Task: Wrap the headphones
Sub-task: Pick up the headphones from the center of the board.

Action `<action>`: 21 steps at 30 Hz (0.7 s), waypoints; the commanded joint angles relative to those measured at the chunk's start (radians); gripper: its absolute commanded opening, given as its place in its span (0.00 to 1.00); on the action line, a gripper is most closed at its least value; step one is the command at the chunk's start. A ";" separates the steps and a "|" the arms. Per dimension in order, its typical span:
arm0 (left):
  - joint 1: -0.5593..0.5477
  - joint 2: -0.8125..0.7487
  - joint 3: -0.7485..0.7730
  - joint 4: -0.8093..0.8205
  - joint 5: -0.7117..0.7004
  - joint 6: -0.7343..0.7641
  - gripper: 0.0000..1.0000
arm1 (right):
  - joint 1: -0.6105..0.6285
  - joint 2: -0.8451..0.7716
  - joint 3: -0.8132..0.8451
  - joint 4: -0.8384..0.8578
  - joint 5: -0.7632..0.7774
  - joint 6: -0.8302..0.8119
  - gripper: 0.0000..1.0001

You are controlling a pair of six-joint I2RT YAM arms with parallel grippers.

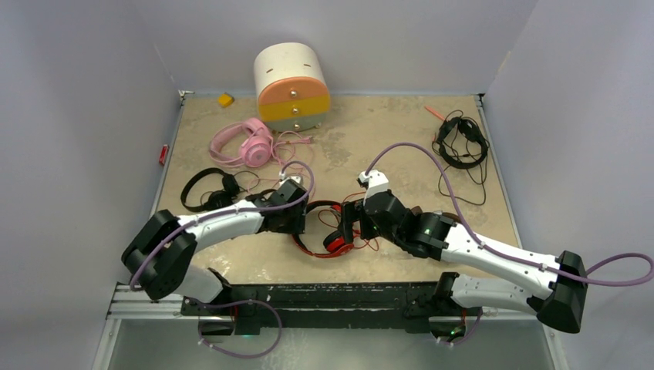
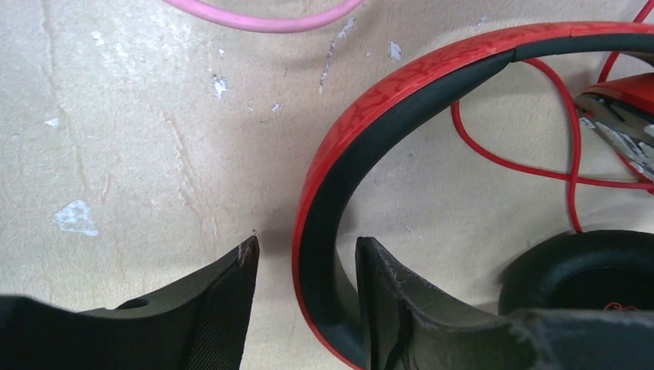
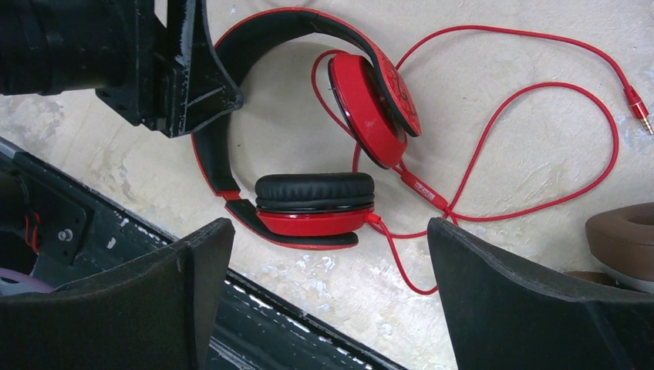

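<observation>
Red headphones (image 1: pixel 332 243) lie near the table's front edge, their red cable (image 3: pixel 501 31) looped loosely to the right and ending in a plug (image 3: pixel 637 106). My left gripper (image 1: pixel 297 222) straddles the red headband (image 2: pixel 401 92). Its jaws are part-way closed, the right finger at the band's black inner padding, the left finger with a gap to the red outer side. My right gripper (image 3: pixel 330 223) is open wide above and just right of the lower ear cup (image 3: pixel 312 202), holding nothing. Pink headphones (image 1: pixel 247 142), black headphones (image 1: pixel 208 189) and another black pair (image 1: pixel 463 142) lie further back.
The white-orange-yellow drawer box (image 1: pixel 291 85) stands at the back centre, with a small orange thing (image 1: pixel 224 99) to its left. A brown ear cup (image 3: pixel 625 239) lies just right of my right gripper. The dark front rail (image 3: pixel 270 308) runs in front of the right gripper.
</observation>
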 commanded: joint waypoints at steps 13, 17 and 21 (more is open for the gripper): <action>-0.123 0.204 0.168 -0.163 -0.234 -0.058 0.00 | -0.002 -0.023 -0.014 -0.028 0.066 0.023 0.97; -0.124 0.106 0.149 -0.166 -0.254 -0.061 0.00 | -0.001 -0.055 -0.032 -0.052 0.076 0.035 0.97; -0.119 -0.005 0.156 -0.190 -0.314 -0.082 0.00 | -0.001 -0.088 -0.061 -0.066 0.102 0.043 0.97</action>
